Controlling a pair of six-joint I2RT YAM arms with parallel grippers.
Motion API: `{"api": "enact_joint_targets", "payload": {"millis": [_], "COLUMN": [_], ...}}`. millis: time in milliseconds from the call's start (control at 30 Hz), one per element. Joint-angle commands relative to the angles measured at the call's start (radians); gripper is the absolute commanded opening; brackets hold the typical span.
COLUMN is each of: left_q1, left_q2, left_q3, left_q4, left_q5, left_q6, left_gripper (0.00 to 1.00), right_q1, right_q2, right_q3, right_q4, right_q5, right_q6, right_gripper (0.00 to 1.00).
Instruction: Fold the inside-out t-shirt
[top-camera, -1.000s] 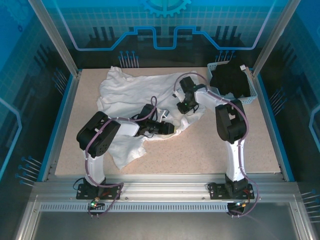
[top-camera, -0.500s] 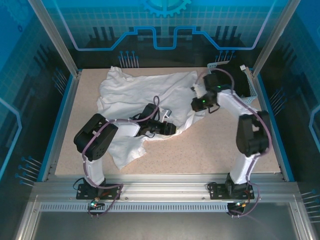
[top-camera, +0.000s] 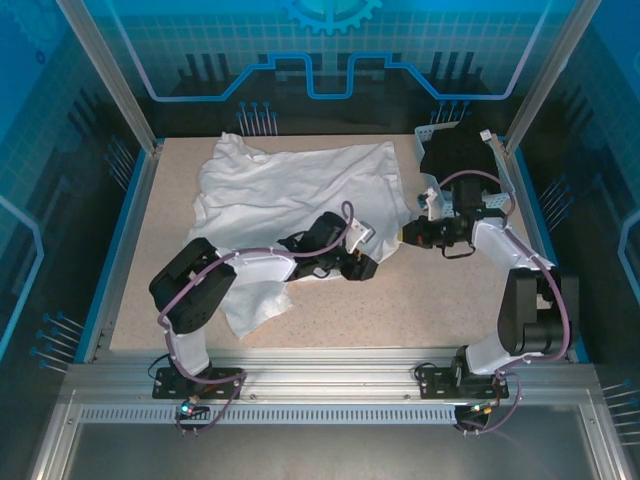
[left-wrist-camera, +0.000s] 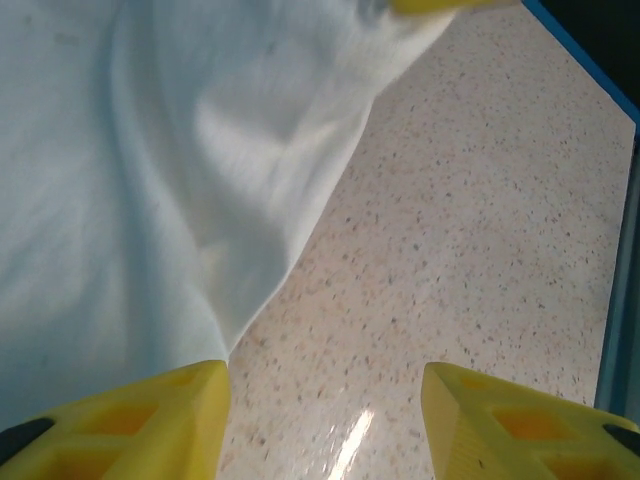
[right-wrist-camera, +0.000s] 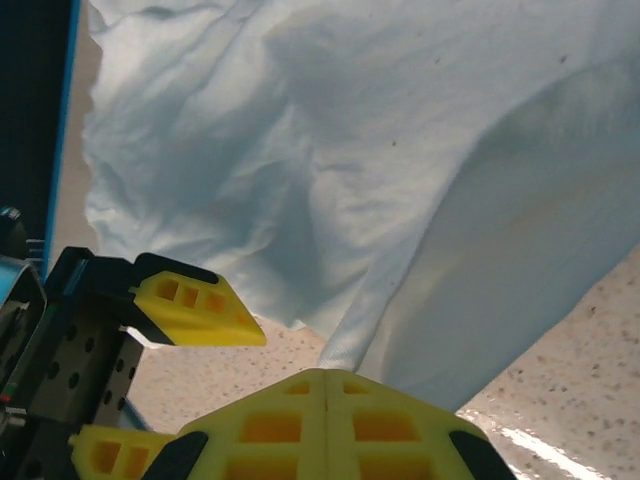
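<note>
The white inside-out t-shirt (top-camera: 280, 190) lies crumpled over the left and back of the table. My right gripper (top-camera: 405, 233) is shut on its right hem; in the right wrist view the hem (right-wrist-camera: 345, 340) runs straight into the closed jaws of that gripper (right-wrist-camera: 328, 385). My left gripper (top-camera: 372, 266) sits just left of it by the shirt's front edge. It stands open (left-wrist-camera: 325, 420) with bare tabletop between the fingers. The shirt (left-wrist-camera: 150, 150) drapes by its left finger (left-wrist-camera: 150, 420). One of its yellow fingers (right-wrist-camera: 195, 308) shows in the right wrist view.
A light blue basket (top-camera: 505, 185) holding a black garment (top-camera: 460, 160) stands at the back right, close behind my right arm. Bare speckled tabletop (top-camera: 440, 300) stretches across the front right. Blue rails (top-camera: 545, 240) edge the table.
My right gripper has shut on the shirt's hem and pulled it to the right. My left gripper has followed to the right and its jaws have widened.
</note>
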Motion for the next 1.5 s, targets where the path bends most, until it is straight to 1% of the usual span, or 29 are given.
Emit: {"api": "enact_joint_targets", "payload": {"millis": [0, 67, 133, 200, 300, 500, 533, 600, 700, 833, 967, 1033, 1200, 1400, 1467], "left_q1": [-0.009, -0.010, -0.011, -0.011, -0.011, -0.012, -0.010, -0.012, -0.011, -0.011, -0.011, -0.011, -0.011, -0.011, -0.011], "left_q2": [0.053, 0.070, 0.077, 0.074, 0.059, -0.004, -0.018, -0.051, -0.101, -0.163, -0.208, -0.226, -0.259, -0.277, -0.277], "left_q3": [0.075, 0.088, 0.091, 0.085, 0.067, 0.014, 0.002, -0.025, -0.064, -0.119, -0.149, -0.158, -0.167, -0.182, -0.183], "left_q4": [-0.050, -0.048, -0.047, -0.048, -0.045, -0.051, -0.053, -0.059, -0.076, -0.086, -0.112, -0.122, -0.147, -0.145, -0.145], "left_q5": [-0.059, -0.057, -0.057, -0.062, -0.077, -0.088, -0.091, -0.104, -0.125, -0.150, -0.157, -0.165, -0.172, -0.179, -0.177], "left_q6": [0.089, 0.083, 0.073, 0.066, 0.058, 0.040, 0.038, 0.032, 0.026, 0.004, -0.018, -0.021, -0.020, -0.017, -0.015], "left_gripper": [0.54, 0.54, 0.54, 0.54, 0.54, 0.54, 0.54, 0.54, 0.54, 0.54, 0.54, 0.54, 0.54, 0.54, 0.54], "right_q1": [-0.048, -0.072, -0.094, -0.117, -0.134, -0.136, -0.136, -0.135, -0.128, -0.079, 0.028, 0.063, 0.142, 0.194, 0.204], "right_q2": [-0.038, -0.052, -0.071, -0.087, -0.095, -0.068, -0.072, -0.091, -0.136, -0.169, -0.151, -0.121, -0.019, 0.068, 0.091], "right_q3": [-0.047, -0.073, -0.098, -0.136, -0.170, -0.177, -0.177, -0.180, -0.187, -0.188, -0.192, -0.187, -0.135, -0.070, -0.056], "right_q4": [0.049, 0.053, 0.047, 0.039, 0.028, 0.020, 0.019, 0.022, 0.011, -0.012, -0.021, -0.015, -0.043, -0.064, -0.071], "right_q5": [-0.077, -0.053, -0.004, 0.062, 0.192, 0.432, 0.450, 0.503, 0.564, 0.549, 0.542, 0.556, 0.666, 0.744, 0.753], "right_q6": [0.056, 0.072, 0.082, 0.094, 0.108, 0.140, 0.146, 0.161, 0.162, 0.176, 0.223, 0.237, 0.242, 0.240, 0.237], "right_gripper": [0.00, 0.00, 0.00, 0.00, 0.01, 0.12, 0.15, 0.24, 0.31, 0.35, 0.38, 0.38, 0.38, 0.37, 0.36]}}
